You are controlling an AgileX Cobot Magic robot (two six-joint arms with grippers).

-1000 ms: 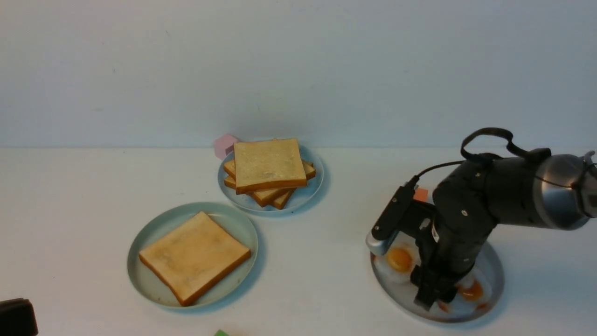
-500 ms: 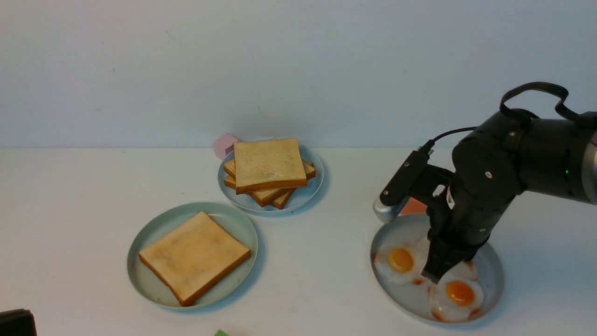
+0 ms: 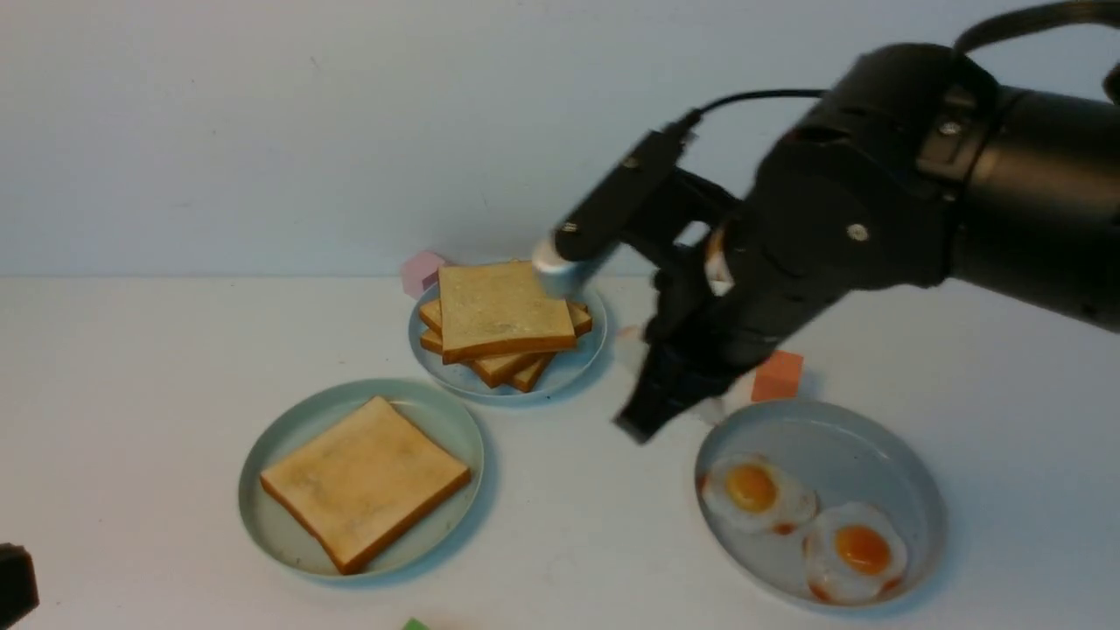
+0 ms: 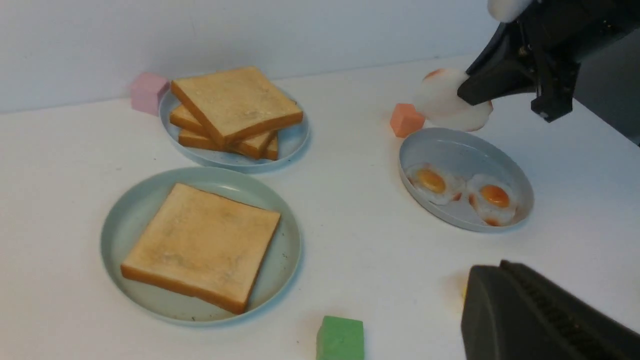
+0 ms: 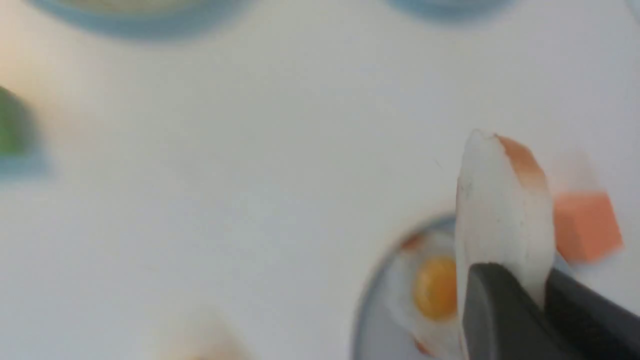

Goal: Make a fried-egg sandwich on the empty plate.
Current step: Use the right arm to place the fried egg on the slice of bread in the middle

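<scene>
The right gripper (image 3: pixel 643 424) pinches a fried egg (image 4: pixel 442 100), jaws nearly closed. The mint-green plate (image 3: pixel 280 429) lies at their nine o'clock; the left gripper (image 4: pixel 530 310) sits closed.

Open table (image 3: pixel 577 507) separates the mint-green plate (image 3: pixel 297 420) and grey plate (image 3: pixel 840 437). An orange cube (image 3: pixel 777 376) sits beside the grey plate.

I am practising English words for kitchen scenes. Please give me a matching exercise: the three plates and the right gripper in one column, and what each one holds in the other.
1 mint-green plate
2 pale blue plate
3 grey plate
4 right gripper

A two fried eggs
B lifted fried egg
C single toast slice
D toast stack

Pairs: 1-C, 2-D, 3-A, 4-B.
</scene>
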